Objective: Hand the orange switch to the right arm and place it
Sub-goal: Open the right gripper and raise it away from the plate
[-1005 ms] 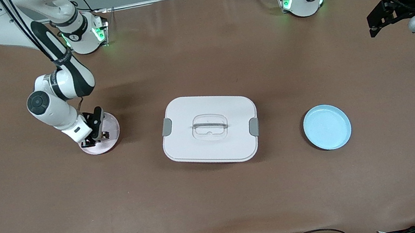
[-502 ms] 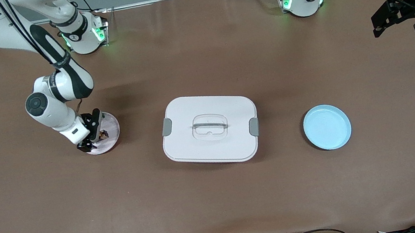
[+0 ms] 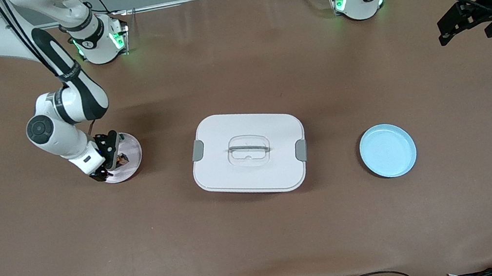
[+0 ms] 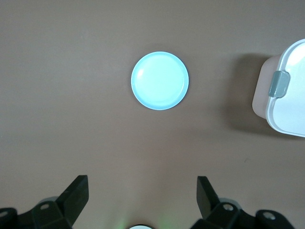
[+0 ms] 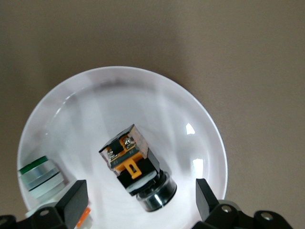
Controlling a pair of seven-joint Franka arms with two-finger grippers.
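The orange switch (image 5: 134,164), a black block with an orange face and a metal collar, lies on its side on the pale round plate (image 5: 119,78) at the right arm's end of the table. In the front view the switch (image 3: 121,160) shows as a small dark speck on that plate (image 3: 131,150). My right gripper (image 5: 141,200) hangs low over the plate (image 3: 107,160), open, its fingers either side of the switch and clear of it. My left gripper (image 3: 463,30) is up in the air at the left arm's end, open and empty (image 4: 143,191).
A pale part with a green ring (image 5: 40,176) lies on the same plate beside the switch. A white lidded box (image 3: 248,152) stands mid-table. A light blue plate (image 3: 387,150) lies toward the left arm's end, below the left gripper (image 4: 160,80).
My right gripper has opened and let go of the switch, which now rests on the plate; the right arm has drawn back a little. The left gripper stayed in place.
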